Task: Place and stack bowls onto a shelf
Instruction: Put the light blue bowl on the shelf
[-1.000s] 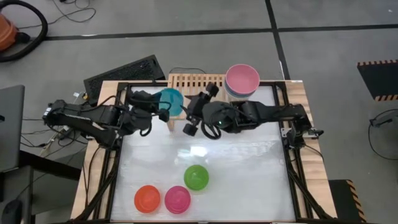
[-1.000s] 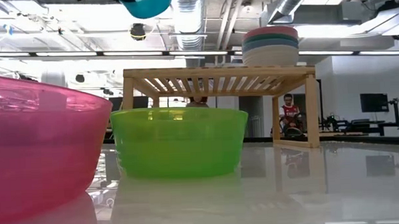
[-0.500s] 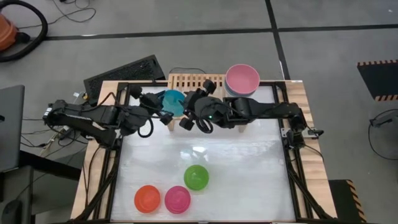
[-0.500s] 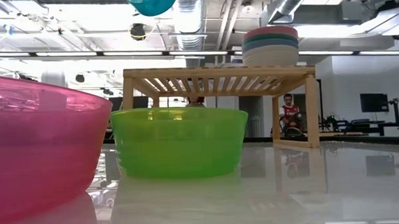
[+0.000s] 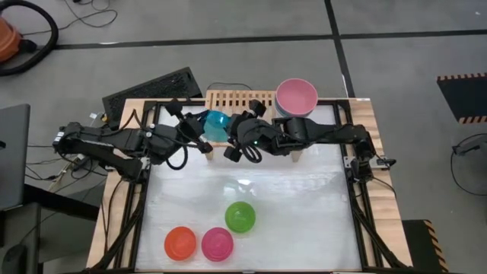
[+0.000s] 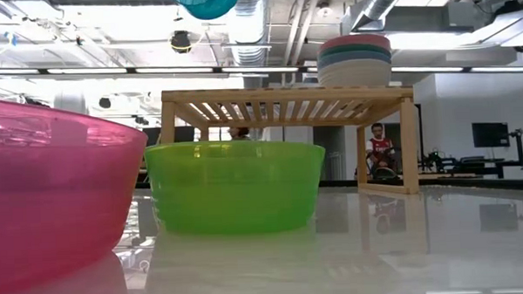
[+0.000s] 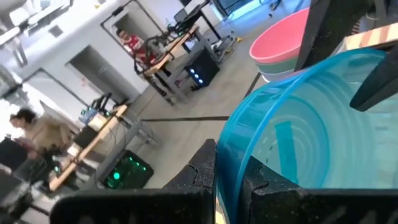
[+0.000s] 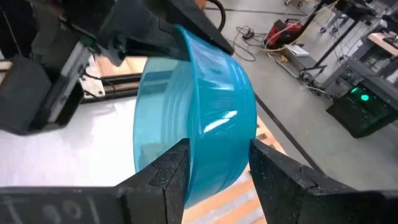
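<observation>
Left claw (image 7: 229,180) pinching the cyan bowl (image 5: 216,124) by its rim above the shelf (image 5: 228,100); right claw (image 8: 216,163) spread, fingers straddling the same bowl's wall.

Grey floor (image 5: 396,19), ceiling ducts (image 6: 374,3), distant desks (image 7: 93,134).

Glossy white table (image 5: 304,205) within a black frame. Directly on it: the light-wood slatted shelf (image 6: 286,101) at the far edge, and near the front edge a lime green bowl (image 5: 240,217), a red-orange bowl (image 5: 180,243) and a magenta bowl (image 5: 217,243), these last two just beside each other. On the shelf's right end rests a stack of larger bowls (image 6: 354,61), pale pink uppermost.
</observation>
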Action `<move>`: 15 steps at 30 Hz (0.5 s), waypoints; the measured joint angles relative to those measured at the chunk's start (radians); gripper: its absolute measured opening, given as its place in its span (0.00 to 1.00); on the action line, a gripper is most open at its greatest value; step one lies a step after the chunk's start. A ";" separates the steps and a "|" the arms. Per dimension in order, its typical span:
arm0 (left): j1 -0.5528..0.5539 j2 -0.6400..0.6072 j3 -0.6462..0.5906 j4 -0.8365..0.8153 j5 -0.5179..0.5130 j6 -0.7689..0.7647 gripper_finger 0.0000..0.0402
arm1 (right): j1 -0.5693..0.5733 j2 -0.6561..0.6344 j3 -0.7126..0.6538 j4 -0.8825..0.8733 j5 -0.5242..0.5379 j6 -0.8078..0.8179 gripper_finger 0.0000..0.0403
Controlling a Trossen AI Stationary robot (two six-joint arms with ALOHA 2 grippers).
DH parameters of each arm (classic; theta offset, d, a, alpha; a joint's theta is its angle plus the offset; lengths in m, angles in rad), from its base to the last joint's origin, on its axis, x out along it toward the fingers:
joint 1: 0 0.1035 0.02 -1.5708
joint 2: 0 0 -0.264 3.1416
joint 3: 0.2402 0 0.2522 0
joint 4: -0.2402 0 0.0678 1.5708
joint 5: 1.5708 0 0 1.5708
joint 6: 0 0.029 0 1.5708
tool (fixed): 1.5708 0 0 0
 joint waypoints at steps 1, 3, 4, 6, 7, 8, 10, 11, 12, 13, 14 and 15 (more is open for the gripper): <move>0.000 0.000 0.000 0.004 0.011 0.012 0.00 | 0.000 0.000 0.000 -0.005 0.005 0.000 0.46; 0.000 0.000 0.000 0.004 0.040 0.033 0.00 | -0.001 0.000 0.000 -0.011 0.006 0.000 0.46; 0.001 0.000 0.000 0.004 0.049 0.039 0.00 | -0.001 0.000 0.000 -0.013 0.007 0.000 0.46; 0.001 0.000 0.000 0.003 0.054 0.047 0.00 | -0.001 0.000 0.000 -0.015 0.009 0.001 0.45; 0.001 0.000 0.000 0.002 0.055 0.047 0.00 | -0.001 0.000 0.000 -0.018 0.011 0.005 0.43; 0.001 0.000 0.000 0.002 0.055 0.046 0.00 | -0.001 0.000 -0.001 -0.020 0.013 0.011 0.42; 0.001 0.000 0.000 0.002 0.055 0.047 0.00 | -0.001 0.000 -0.001 -0.021 0.018 0.019 0.37; 0.001 0.000 0.000 0.002 0.055 0.053 0.00 | -0.001 0.000 -0.001 -0.020 0.022 0.019 0.34; 0.001 0.000 0.000 0.002 0.055 0.063 0.00 | -0.001 0.000 -0.001 -0.020 0.027 0.020 0.31; 0.001 0.000 0.000 0.002 0.055 0.076 0.00 | -0.002 0.000 -0.001 -0.021 0.031 0.021 0.28; 0.001 0.000 0.000 0.002 0.055 0.085 0.00 | -0.002 0.000 -0.001 -0.022 0.034 0.022 0.25; 0.001 0.000 0.000 0.003 0.059 0.089 0.01 | -0.003 0.000 -0.001 -0.024 0.035 0.022 0.22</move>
